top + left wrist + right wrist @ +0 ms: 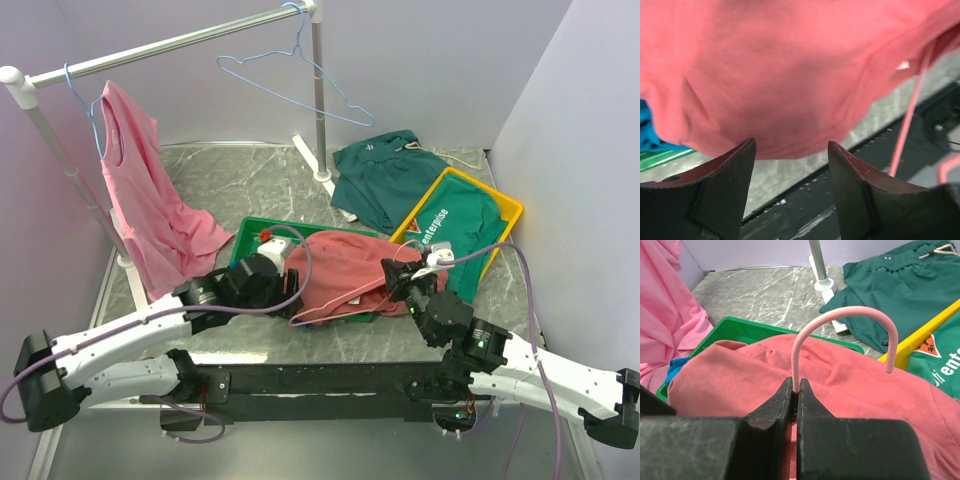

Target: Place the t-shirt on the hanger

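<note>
The salmon-red t-shirt [345, 268] lies bunched over the green tray [248, 238] and hangs past its front edge. My right gripper [796, 385] is shut on the stem of the coral-pink hanger [842, 315], whose hook stands up above the shirt. In the top view the right gripper [405, 283] is at the shirt's right edge. My left gripper [792, 150] is open, its fingertips just under the t-shirt's [780, 75] lower edge with nothing between them. A hanger rod [910, 115] and a white tag [903, 65] show at the right. In the top view the left gripper [290, 285] is at the shirt's left.
A rail [160, 48] carries a light pink shirt [150, 200] on a blue hanger and an empty blue wire hanger [290, 70]. A dark green garment [385, 175] lies at the back. A yellow tray [505, 205] holds a green printed shirt. A blue garment [647, 130] sits in the green tray.
</note>
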Available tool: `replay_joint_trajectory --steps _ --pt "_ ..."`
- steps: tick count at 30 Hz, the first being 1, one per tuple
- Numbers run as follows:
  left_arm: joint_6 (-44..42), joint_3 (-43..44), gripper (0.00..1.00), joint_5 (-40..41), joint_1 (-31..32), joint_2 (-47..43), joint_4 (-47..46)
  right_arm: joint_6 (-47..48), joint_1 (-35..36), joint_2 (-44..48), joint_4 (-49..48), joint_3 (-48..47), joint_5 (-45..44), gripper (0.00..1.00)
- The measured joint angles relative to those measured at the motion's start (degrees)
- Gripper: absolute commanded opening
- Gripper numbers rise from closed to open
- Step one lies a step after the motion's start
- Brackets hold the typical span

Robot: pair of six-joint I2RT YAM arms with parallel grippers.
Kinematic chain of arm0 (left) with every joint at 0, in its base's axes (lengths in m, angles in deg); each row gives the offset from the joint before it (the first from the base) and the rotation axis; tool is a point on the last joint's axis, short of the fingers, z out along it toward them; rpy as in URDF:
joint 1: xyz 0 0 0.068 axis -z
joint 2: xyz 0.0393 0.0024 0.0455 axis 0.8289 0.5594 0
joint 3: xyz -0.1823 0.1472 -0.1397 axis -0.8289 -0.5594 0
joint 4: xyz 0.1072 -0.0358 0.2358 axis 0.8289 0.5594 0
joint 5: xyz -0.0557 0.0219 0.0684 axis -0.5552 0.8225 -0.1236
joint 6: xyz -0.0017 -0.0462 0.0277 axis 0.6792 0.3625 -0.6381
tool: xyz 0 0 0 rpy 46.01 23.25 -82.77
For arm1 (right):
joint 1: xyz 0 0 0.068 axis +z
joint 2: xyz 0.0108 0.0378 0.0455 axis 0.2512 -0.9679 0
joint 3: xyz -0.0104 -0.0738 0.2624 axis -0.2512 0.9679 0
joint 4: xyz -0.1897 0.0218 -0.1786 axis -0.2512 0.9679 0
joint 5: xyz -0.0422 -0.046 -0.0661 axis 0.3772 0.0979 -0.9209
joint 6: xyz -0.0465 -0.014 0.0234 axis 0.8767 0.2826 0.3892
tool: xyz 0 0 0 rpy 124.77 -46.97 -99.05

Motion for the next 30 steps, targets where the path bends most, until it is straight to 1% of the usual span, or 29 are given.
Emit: replay_joint_trajectory --steps 2,3,5,11,18,25,30 --pt "-0.8 2.1 0.61 1.7 0.2 2.6 1.6 0.0 0.0 0.2 0.0 0.0 0.1 0.0" --pt "-1.4 3.7 0.57 2.4 0.2 3.7 2.3 0.0 0.0 0.3 0.0 0.0 0.2 0.0" --pt "-2.6 6.6 0.55 3.2 0.2 5.6 2.7 0.0 0.1 0.7 0.0 0.0 0.5 0.0" --pt "-7.2 14.3 0.53 2.8 0.2 11.2 3.6 0.1 0.1 1.4 0.0 0.0 0.9 0.0" --pt "-14.2 20.6 0.5 -1.4 0.2 19.8 8.1 0.5 0.6 -0.4 0.0 0.0 1.4 0.0" --pt "-19.4 22.4 0.52 -9.1 0.3 26.1 11.5 1.1 1.2 -1.3 0.0 0.0 1.6 0.0" --pt "-21.6 22.4 0.57 -11.8 1.0 27.6 13.5 1.1 1.2 -1.7 0.0 0.0 1.6 0.0"
